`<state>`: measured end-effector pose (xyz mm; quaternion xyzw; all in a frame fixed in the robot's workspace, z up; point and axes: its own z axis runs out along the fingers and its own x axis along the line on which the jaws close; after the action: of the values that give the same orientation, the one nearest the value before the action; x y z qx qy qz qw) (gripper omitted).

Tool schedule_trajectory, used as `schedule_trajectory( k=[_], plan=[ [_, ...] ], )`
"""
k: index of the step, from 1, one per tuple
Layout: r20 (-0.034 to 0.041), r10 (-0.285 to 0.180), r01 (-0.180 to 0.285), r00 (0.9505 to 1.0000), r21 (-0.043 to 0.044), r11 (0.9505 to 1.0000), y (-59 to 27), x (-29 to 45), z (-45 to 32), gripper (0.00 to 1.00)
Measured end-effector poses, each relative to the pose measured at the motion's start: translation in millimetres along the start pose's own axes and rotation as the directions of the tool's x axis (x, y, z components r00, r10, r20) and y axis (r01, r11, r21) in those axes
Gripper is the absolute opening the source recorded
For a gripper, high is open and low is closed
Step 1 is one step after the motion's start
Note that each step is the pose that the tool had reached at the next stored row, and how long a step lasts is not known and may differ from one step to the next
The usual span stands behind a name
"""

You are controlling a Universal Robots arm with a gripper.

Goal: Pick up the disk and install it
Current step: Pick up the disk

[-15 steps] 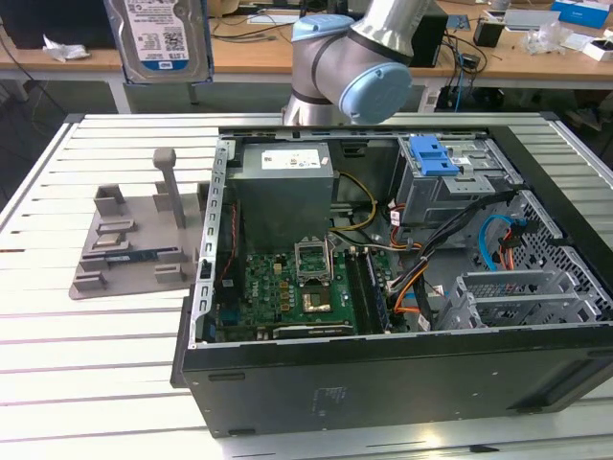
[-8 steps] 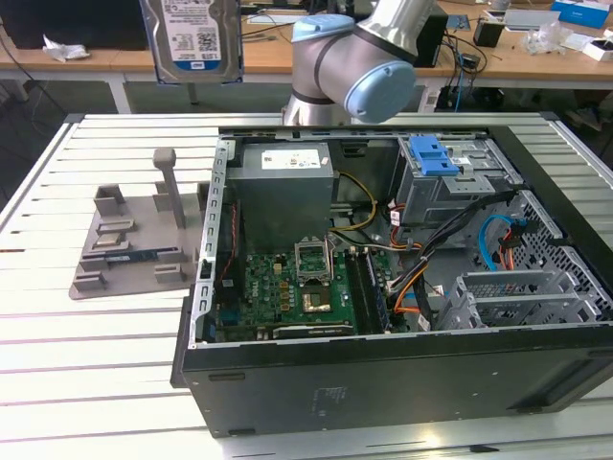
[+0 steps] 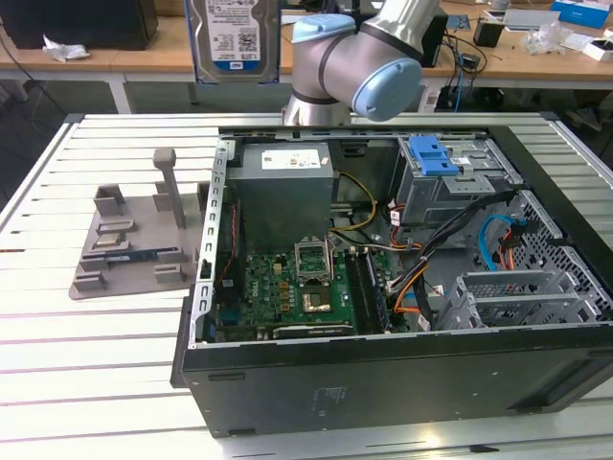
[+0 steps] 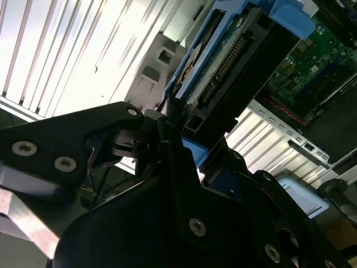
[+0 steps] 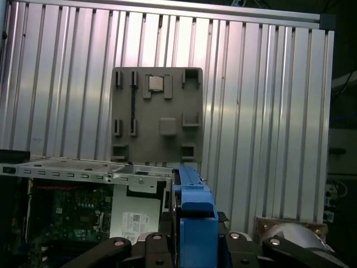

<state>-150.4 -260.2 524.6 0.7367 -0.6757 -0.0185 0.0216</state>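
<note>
One robot arm (image 3: 354,57) stands at the far side of a slatted metal table (image 3: 115,144), on which an open computer case (image 3: 383,383) lies with its inside exposed. The disk (image 3: 235,38) is held aloft and upright at the exterior view's left of the arm, clear of both table and case, its white-and-blue label facing that camera and its blue bracket framing the sides. In the second wrist view the gripper (image 4: 187,131) is closed on the disk (image 4: 223,67), its black fingers (image 4: 167,120) pressed against the end nearest the camera, with the connector edge of the disk running away from them. In the first wrist view the disk (image 5: 192,201) appears edge-on, its blue bracket clamped in the gripper (image 5: 195,245). Inside the case, a grey metal box (image 3: 284,192) with a white sticker sits toward the far wall, a green motherboard (image 3: 287,292) lies in front of it, and a grey drive cage (image 3: 450,187) with a blue latch (image 3: 431,155) sits toward the exterior view's right. A grey fixture plate (image 3: 124,244) rests on the table just beside the case at the exterior view's left; in the first wrist view, the fixture plate (image 5: 158,114) lies flat on the slats beyond the case wall.
</note>
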Motion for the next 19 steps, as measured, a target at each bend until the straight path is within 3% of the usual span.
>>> schedule_trajectory(
  k=[3,5,10,19],
  plan=[
    [0.0002,0.0,0.0,1.0,-0.0021,1.0,-17.2,1.5,-1.0,0.37],
    [0.0002,0.0,0.0,1.0,-0.0034,1.0,-33.1,2.9,-1.9,0.37],
    [0.0003,0.0,0.0,1.0,-0.005,1.0,-55.6,4.9,-3.3,0.37],
    [0.0004,0.0,0.0,1.0,-0.0048,1.0,-56.1,11.3,-3.0,0.37]
  ],
)
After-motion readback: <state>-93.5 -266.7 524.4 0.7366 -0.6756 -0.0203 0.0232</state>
